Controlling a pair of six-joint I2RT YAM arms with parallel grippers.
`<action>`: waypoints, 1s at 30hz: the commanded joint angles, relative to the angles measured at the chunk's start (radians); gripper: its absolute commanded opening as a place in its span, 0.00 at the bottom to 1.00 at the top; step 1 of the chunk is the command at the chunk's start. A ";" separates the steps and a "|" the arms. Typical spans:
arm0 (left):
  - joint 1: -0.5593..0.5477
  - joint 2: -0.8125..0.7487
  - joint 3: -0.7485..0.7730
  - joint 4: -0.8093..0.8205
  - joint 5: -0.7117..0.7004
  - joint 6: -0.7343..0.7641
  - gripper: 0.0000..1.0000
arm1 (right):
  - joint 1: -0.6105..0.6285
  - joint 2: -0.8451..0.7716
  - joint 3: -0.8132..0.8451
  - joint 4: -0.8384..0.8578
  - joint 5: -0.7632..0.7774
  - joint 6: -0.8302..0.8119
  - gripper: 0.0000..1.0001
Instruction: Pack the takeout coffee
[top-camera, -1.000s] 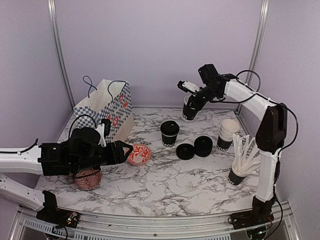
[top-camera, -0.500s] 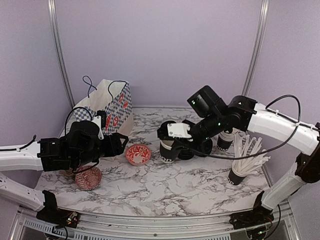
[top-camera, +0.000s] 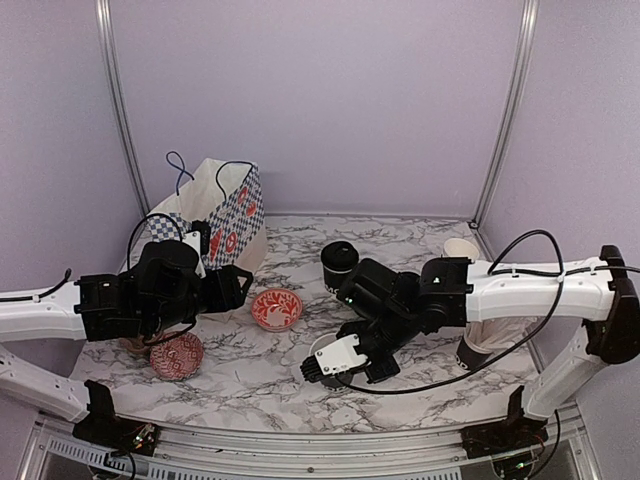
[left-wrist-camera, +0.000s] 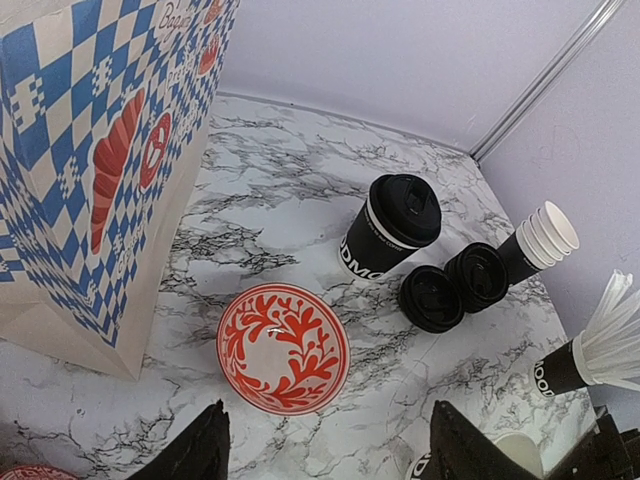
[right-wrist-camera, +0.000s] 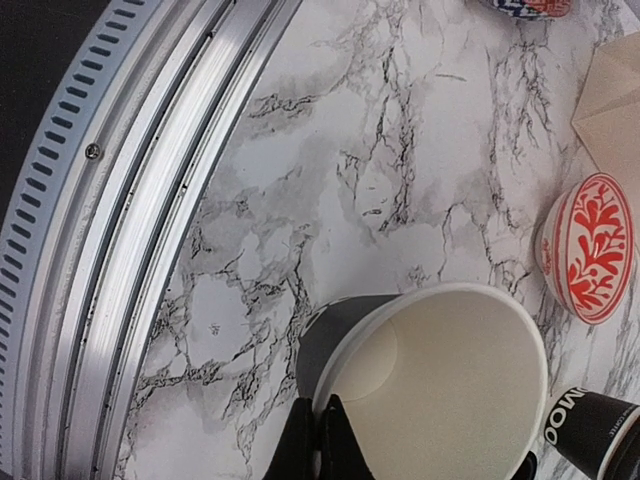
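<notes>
Overhead view: my right gripper (top-camera: 315, 367) is clenched on the rim of an unlidded paper cup (top-camera: 333, 348), held low near the middle of the table's (top-camera: 430, 400) near edge. I judge it is brought there for capping, since it has no lid. The one lidded coffee cup (top-camera: 340, 264) stands upright toward the far edge, centre, not yet packed. My left gripper (top-camera: 243, 283) hangs released and empty beside the checkered paper bag (top-camera: 215, 212) at the far left corner, probably placed to serve the bag. The right arm hides all but the top of the spare cup stack (top-camera: 460, 247). Left wrist view: jaws wide apart, nothing between them. A red patterned bowl (left-wrist-camera: 283, 347) lies below, and two loose lids (left-wrist-camera: 430, 298) touch, just beside the lidded cup. The unlidded cup is cut off at the bottom. Right wrist view: the fingertips (right-wrist-camera: 303, 445) pinch the cup wall, one inside and one outside. The cream interior is empty. Whether its base touches the table I cannot tell.
</notes>
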 joint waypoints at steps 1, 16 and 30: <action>0.007 -0.005 0.014 -0.028 0.010 -0.005 0.70 | 0.009 0.010 -0.017 0.053 -0.017 0.004 0.02; 0.007 -0.015 0.016 -0.028 0.043 -0.001 0.70 | -0.217 -0.060 0.193 -0.128 -0.100 0.002 0.31; 0.007 -0.002 0.016 -0.028 0.041 0.037 0.70 | -0.564 0.144 0.165 -0.093 0.240 0.100 0.28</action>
